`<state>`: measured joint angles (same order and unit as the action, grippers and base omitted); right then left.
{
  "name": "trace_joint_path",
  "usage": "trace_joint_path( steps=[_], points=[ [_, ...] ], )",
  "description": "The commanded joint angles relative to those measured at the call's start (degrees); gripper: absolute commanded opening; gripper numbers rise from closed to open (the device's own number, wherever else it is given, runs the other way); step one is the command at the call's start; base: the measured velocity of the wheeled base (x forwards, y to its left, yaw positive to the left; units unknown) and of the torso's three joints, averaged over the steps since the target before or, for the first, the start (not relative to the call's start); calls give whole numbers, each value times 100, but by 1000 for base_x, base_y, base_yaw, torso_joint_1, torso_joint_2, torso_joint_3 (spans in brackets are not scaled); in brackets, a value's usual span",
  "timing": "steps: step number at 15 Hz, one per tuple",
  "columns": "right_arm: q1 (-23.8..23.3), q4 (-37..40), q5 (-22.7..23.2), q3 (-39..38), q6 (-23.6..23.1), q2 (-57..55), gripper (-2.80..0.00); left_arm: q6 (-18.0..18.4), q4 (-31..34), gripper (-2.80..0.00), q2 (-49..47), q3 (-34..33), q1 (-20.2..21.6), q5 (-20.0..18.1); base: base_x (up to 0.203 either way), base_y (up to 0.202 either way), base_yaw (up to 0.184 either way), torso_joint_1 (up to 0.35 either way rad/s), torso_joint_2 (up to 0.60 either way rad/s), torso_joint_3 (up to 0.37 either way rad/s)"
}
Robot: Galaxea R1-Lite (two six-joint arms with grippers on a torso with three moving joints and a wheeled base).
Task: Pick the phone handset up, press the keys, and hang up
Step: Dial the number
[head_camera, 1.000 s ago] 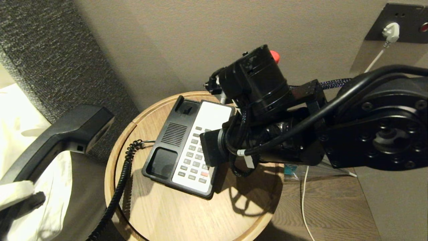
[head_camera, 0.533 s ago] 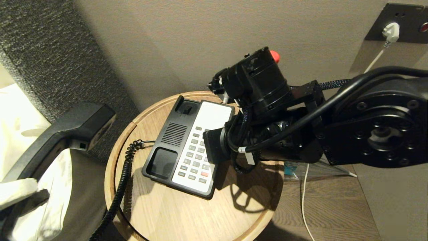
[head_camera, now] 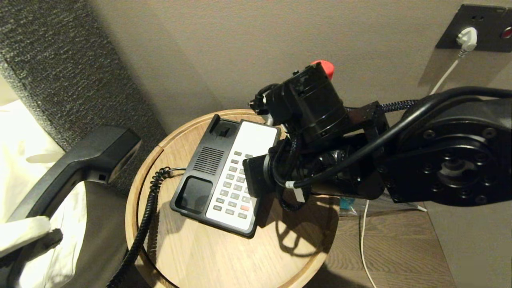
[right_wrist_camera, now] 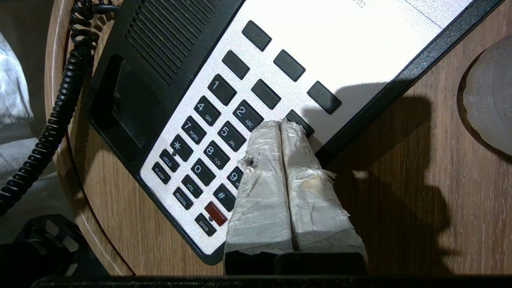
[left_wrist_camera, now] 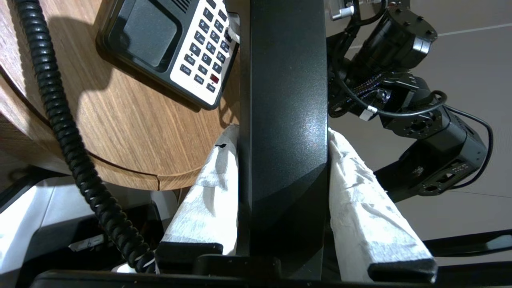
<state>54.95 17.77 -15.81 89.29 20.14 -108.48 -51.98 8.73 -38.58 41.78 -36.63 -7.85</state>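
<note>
Head view shows the round wooden table [head_camera: 224, 256] filling the lower centre of the frame, with the right arm [head_camera: 440, 160] reaching in from the right edge above it. The phone base [head_camera: 208, 176] sits on the table at mid-frame, its two cradle recesses bare. The phone handset [head_camera: 80, 160] is off the base, held in the air at the left edge of the frame, its coiled cord [head_camera: 144, 216] trailing down past the table rim. The left gripper [left_wrist_camera: 282, 156] clamps the handset's straight middle section between its two white-wrapped fingers [left_wrist_camera: 208, 192], seen at lower centre of the left wrist view. That middle bar looks like the right place to hold: the plastic is rigid and probably light but glossy, so it could slip, and the springy cord may tug as it moves. The right gripper [right_wrist_camera: 282, 126], at centre of the right wrist view, has its wrapped fingers pressed together into one blunt tip, empty, resting at the keys [right_wrist_camera: 216, 132] beside the 2, at the right-hand column; whether it actually presses one I cannot tell. The small red key [right_wrist_camera: 216, 213] lies below.
</note>
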Motion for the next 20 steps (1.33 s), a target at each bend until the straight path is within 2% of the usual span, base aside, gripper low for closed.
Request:
trace_joint_path(
  steps=[1, 5, 14, 20],
  points=[
    [-20, 55, -23, -48, 8, -2, -280, -31, 6, -280, -18, -17, -2, -6, 0, 0, 0, 0, 0, 0],
    [-20, 68, -247, -175, -28, -24, -280, -23, 6, -280, -26, -38, -2, -6, 0, 0, 0, 0, 0, 0],
    [-11, 54, -247, -234, -51, -114, -280, -23, 6, -280, -9, -90, -2, -6, 0, 0, 0, 0, 0, 0],
    [58, 51, -217, -120, 12, 248, -280, -31, -2, -280, 9, -148, -2, -6, 0, 0, 0, 0, 0, 0]
  ],
)
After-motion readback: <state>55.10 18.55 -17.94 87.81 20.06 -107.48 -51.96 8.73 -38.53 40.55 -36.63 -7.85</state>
